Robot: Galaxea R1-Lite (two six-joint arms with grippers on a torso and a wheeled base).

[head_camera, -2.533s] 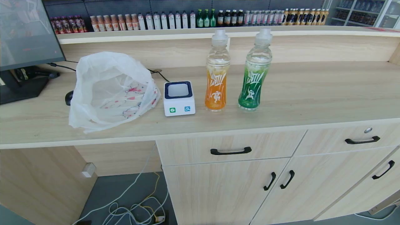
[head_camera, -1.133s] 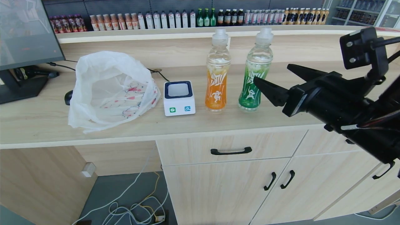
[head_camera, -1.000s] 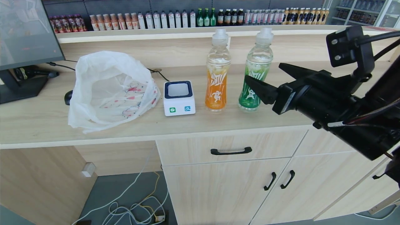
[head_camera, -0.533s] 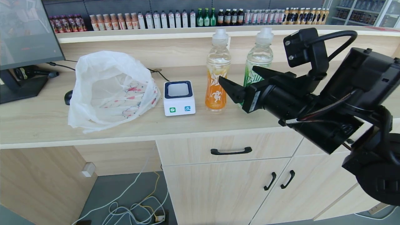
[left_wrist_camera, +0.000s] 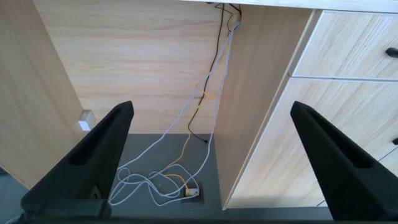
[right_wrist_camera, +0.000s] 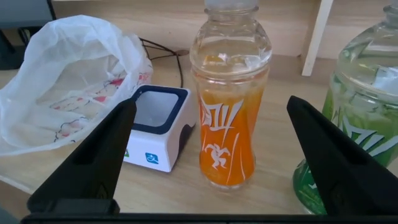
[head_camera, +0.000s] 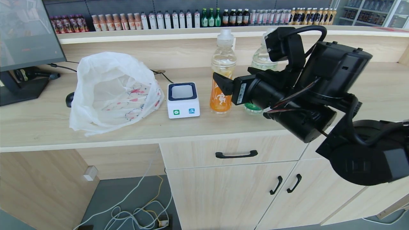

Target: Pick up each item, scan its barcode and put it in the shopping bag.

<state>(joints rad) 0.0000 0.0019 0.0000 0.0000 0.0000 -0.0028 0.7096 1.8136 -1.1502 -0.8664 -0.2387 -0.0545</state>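
right gripper (head_camera: 234, 74): jaws apart, just before orange bottle (head_camera: 220, 97) | orange bottle: upright on counter (head_camera: 48, 121), between scanner (head_camera: 183, 100) and green bottle (right_wrist_camera: 364, 130) | shopping bag (head_camera: 111, 92): beside scanner | left gripper (left_wrist_camera: 212, 109): jaws apart, below counter

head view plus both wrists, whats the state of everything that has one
shopping bag, mouth open, on the counter
orange bottle, upright, capped
green bottle, upright, partly hidden
scanner, window facing up
right gripper, open, holding nothing
left gripper, open, below counter level
drawer, shut
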